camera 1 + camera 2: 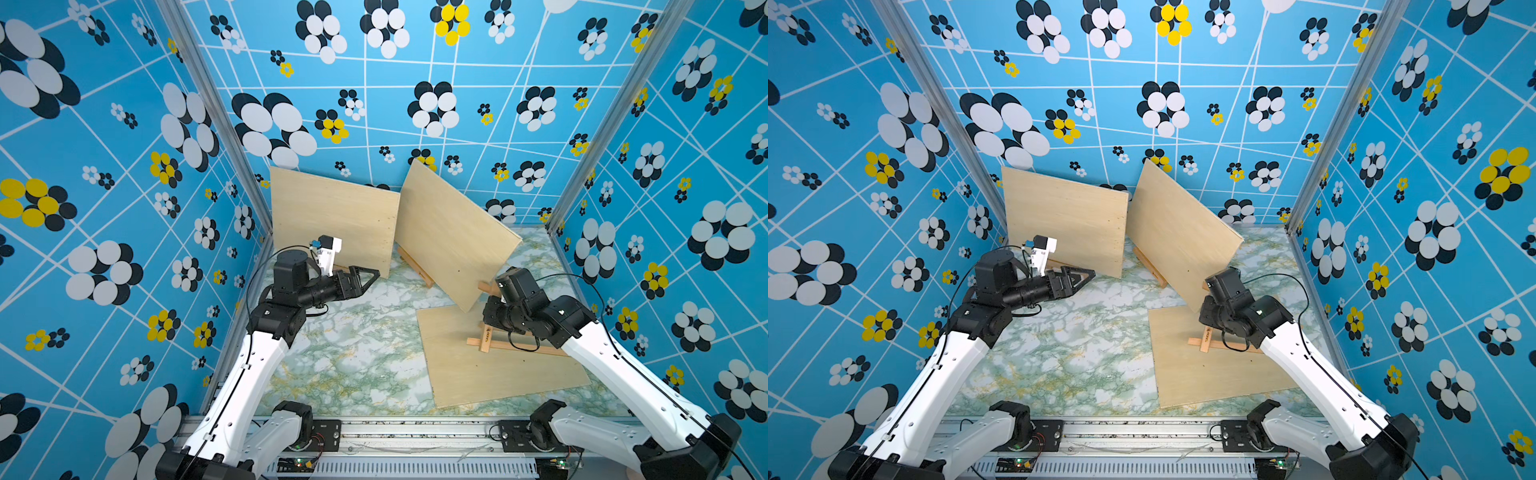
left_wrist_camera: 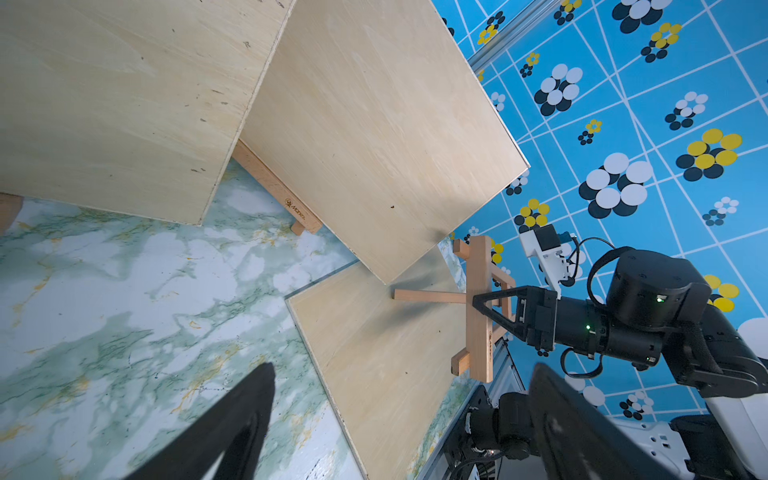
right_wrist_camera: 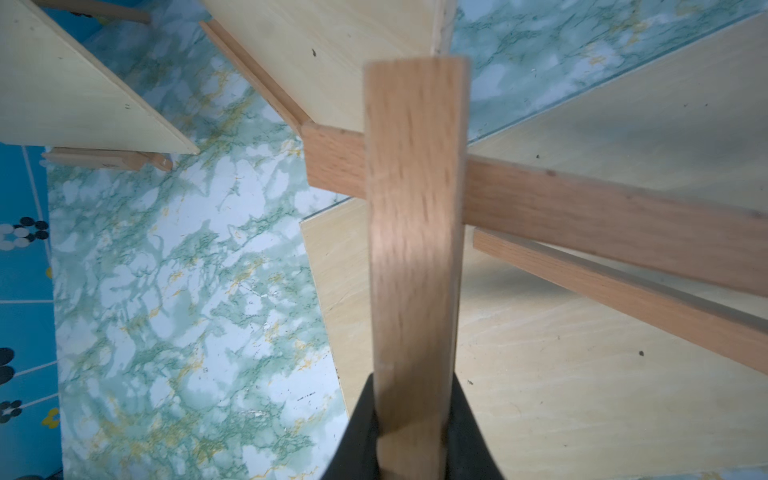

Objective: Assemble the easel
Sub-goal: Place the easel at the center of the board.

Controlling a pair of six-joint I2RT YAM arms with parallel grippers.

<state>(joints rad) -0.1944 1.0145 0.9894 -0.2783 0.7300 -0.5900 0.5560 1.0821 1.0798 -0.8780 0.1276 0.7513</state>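
Well, I count three plywood boards and three small wooden easels on the marble-patterned table [image 1: 353, 353], and two pincers, both mine.

Two of the boards stand at the back. The left board [image 1: 332, 224] is nearly upright on the first easel [image 3: 104, 160], of which only a short piece of the ledge shows under its lower edge. The middle board [image 1: 453, 232] is tilted and turned at an angle on the second easel [image 1: 415, 268]. That easel's ledge sticks out below the board on the side nearer the left board. The upper parts of these two boards come very close together. I cannot tell whether they touch.

The flat board [image 1: 478, 374], the third, lies on the table on my right side. Its back edge reaches under the low corner of the middle board.

My right pincer [image 2: 478, 301] is closed narrow around the ledge bar of the third easel [image 2: 478, 257]. It holds that easel tilted above the flat board, just beside the middle board's low corner. I cannot tell whether its thin leg touches the flat board.

My left pincer [image 1: 370, 276] stands wide, with nothing between its fingers. It hovers over the table just beside the lower near corner of the left board.
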